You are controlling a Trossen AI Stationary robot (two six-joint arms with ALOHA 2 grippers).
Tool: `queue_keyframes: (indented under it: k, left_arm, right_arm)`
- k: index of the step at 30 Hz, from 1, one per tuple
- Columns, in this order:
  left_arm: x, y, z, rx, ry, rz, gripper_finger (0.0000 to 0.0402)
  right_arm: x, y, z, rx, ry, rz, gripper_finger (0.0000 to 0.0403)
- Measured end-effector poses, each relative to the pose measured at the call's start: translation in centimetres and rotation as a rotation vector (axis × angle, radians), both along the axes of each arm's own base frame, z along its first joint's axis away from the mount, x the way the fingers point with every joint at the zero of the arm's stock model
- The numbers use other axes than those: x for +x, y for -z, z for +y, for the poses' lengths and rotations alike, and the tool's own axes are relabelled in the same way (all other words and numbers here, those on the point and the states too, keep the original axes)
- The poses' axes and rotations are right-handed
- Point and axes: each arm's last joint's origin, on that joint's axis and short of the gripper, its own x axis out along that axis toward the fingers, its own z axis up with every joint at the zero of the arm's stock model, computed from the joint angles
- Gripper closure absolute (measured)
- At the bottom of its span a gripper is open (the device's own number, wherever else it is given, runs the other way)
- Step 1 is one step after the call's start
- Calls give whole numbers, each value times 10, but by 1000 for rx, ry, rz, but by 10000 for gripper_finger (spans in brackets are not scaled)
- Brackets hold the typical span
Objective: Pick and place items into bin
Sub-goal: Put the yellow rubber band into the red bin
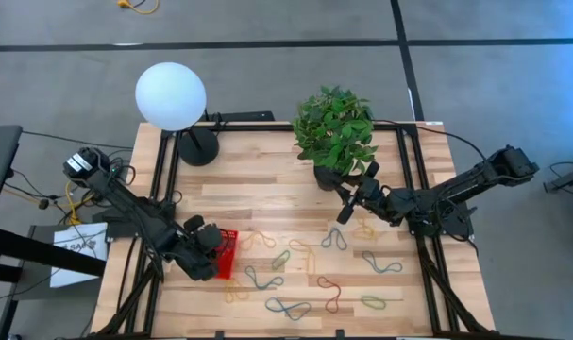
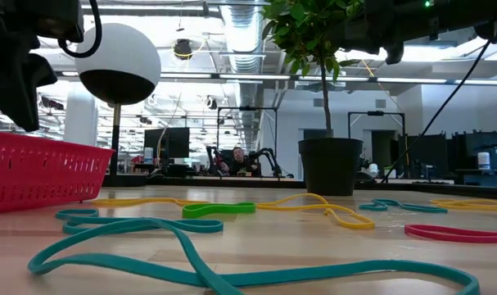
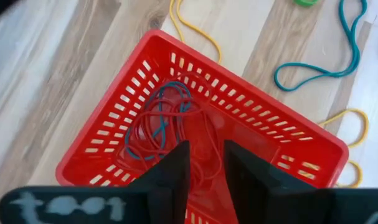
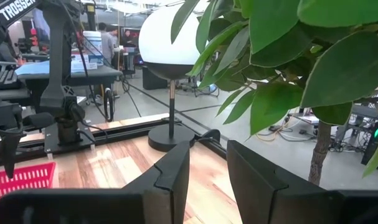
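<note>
My left hand hangs right over the red bin, fingers a little apart and holding nothing. Red and blue loops lie tangled inside, I think. My right hand waits, slightly open, up by the plant. More loops lie on the counter.

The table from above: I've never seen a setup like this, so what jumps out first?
Probably the big white globe lamp at the table's far left corner and the leafy potted plant beside it. Nearer the front, coloured rubber loops lie scattered over the wood. At the left edge sits a small red basket with a few loops already inside; the left gripper hovers open above it, while the right gripper waits, open, by the plant.
</note>
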Motion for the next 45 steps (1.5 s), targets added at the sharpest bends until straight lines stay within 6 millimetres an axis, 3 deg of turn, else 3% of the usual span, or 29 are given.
queue_keyframes:
  k: [11,18,27,31,37,45]
  left_arm:
    - [1,-1,1,41,-2,-26,315]
    - [1,-1,1,55,25,-23,315]
    - [1,-1,3,133,69,-46,315]
    - [2,-2,3,171,83,-59,315]
    - [2,-2,4,199,83,-72,315]
    - [2,-2,4,196,78,-73,315]
  right_arm:
    - [1,1,4,12,-65,13,300]
    - [9,-17,27,4,-147,180,301]
    - [-7,-34,36,474,24,573,301]
    - [-17,-17,41,658,114,757,301]
    - [-22,17,41,684,332,966,301]
    - [-8,52,44,861,412,1222,301]
